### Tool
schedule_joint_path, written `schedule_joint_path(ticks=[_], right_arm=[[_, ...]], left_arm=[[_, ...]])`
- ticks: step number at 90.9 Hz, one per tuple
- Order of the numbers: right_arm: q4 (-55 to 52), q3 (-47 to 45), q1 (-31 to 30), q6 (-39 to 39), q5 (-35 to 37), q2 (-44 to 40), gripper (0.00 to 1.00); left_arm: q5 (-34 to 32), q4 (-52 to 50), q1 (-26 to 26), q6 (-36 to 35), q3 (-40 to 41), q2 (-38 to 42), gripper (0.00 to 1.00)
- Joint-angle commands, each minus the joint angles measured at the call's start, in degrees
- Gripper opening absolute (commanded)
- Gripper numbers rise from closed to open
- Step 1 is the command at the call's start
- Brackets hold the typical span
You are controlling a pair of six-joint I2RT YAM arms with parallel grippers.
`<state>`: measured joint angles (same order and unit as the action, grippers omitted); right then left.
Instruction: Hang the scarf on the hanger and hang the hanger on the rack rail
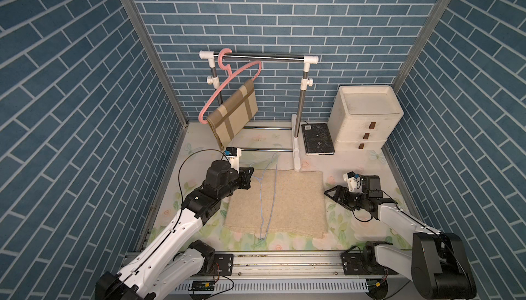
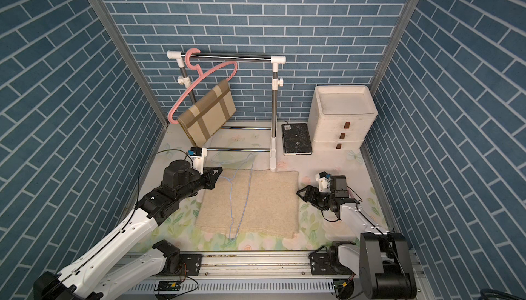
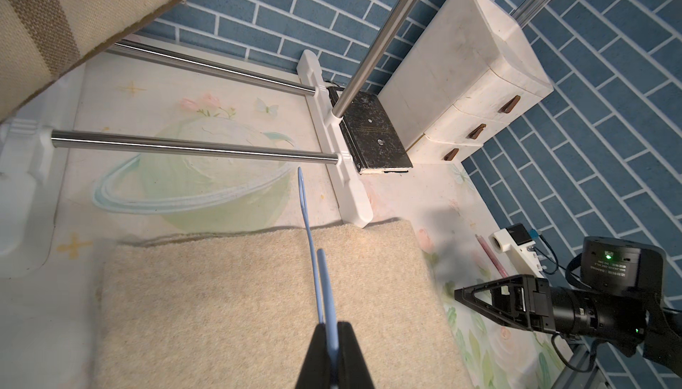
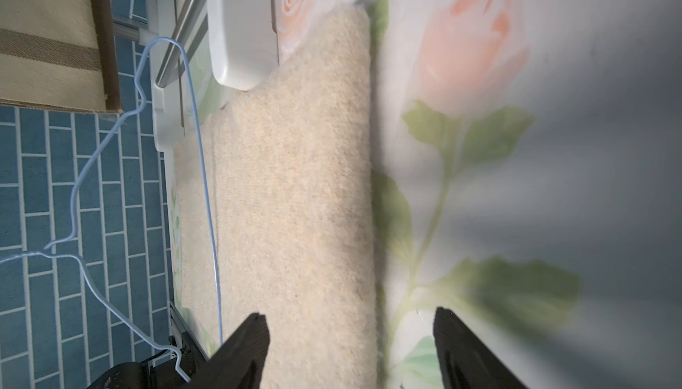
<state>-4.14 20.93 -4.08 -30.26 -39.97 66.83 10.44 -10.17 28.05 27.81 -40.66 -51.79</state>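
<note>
Seeing the beige scarf [image 1: 296,201] [image 2: 270,201] folded flat mid-tabletop, toward the front edge, far edge up against the front tip of the garment rack's [image 1: 262,56] right foot.

Seeing the light-blue wire hanger [image 3: 327,295] [image 4: 209,199] over the scarf's left part, running from past the far edge to past the front edge, tilted, hook side toward the tabletop's left edge. Can't tell whether its long bar touches the fabric.

Reading the left tool [image 1: 252,176] [image 3: 332,326] as clamped tight on the hanger's hook end, just off the scarf's far-left corner. Wire pinched between the jaws in the left wrist view.

Reading the right tool [image 1: 330,194] [image 4: 350,317] as wide, holding nothing, low, just beside the scarf's right edge. In the right wrist view, one finger [image 4: 247,343] over fabric, its mate over the floral tabletop [image 4: 553,147]. Can't confirm contact with the scarf.

Further out: noting a pink hanger [image 1: 219,59] hooked on the rack's top bar toward the far-left corner, carrying a tan plaid cloth [image 1: 233,113]. Noting a white three-drawer unit [image 1: 361,130] in the far-right corner, with a black book [image 1: 317,139] flat between it and the rack foot.
</note>
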Motion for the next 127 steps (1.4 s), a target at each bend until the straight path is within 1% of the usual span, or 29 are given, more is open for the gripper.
schedule_joint_path(ticks=[1, 19, 41, 49, 56, 63, 75, 79, 81, 92, 105, 114, 127], right_arm=[[1.46, -1.76, -0.13, -1.16, -1.56, 1.3, 0.74], [5.15, -4.1, -3.07, -3.75, -1.11, 3.12, 0.73], [12.79, -5.98, -10.22, -10.56, -1.25, 6.23, 0.71], [14.19, -5.34, -12.16, -12.06, -1.45, 7.07, 0.67], [16.69, -5.28, -12.98, -14.05, -2.28, 7.36, 0.6], [17.9, -4.89, -13.8, -15.42, -2.4, 7.15, 0.47], [18.78, -2.64, -16.34, -16.8, -1.84, 6.05, 0.14], [20.38, -1.83, -17.46, -17.85, -2.29, 5.75, 0.04], [21.72, -1.56, -18.1, -18.68, -2.79, 5.66, 0.0], [34.18, -1.35, -21.15, -27.17, -5.1, 5.43, 0.0], [44.44, 2.41, -27.38, -36.02, -3.18, 7.28, 0.0], [47.92, 6.93, -32.15, -40.12, -0.12, 11.12, 0.0], [48.71, 14.2, -38.47, -43.92, 5.86, 18.35, 0.0]], left_arm=[[-1.62, 1.8, 0.07, -2.11, 0.29, -0.84, 0.0], [-3.42, 1.67, 0.03, -1.94, 1.42, -1.12, 0.0], [-4.39, 1.35, 0.07, -0.52, 2.55, -0.65, 0.0], [-4.67, 1.34, 0.02, -0.25, 2.71, -0.64, 0.0], [-5.28, 1.02, 0.07, 0.05, 2.81, -0.66, 0.0], [-6.28, 0.67, 0.07, 0.5, 2.91, -0.36, 0.0], [-7.1, 0.82, 0.05, 1.82, 3.44, -0.24, 0.0], [-7.14, 1.09, 0.06, 2.31, 3.69, -0.21, 0.0], [-7.15, 1.22, 0.07, 2.59, 3.84, -0.19, 0.0], [-7.57, 1.93, 0.07, 3.54, 4.83, 0.06, 0.0], [-7.86, 2.43, 0.07, 4.2, 5.58, 0.6, 0.0], [-7.71, 2.52, 0.04, 4.2, 5.6, 0.62, 0.0], [-7.43, 3.16, 0.07, 4.52, 5.6, 0.8, 0.0]])
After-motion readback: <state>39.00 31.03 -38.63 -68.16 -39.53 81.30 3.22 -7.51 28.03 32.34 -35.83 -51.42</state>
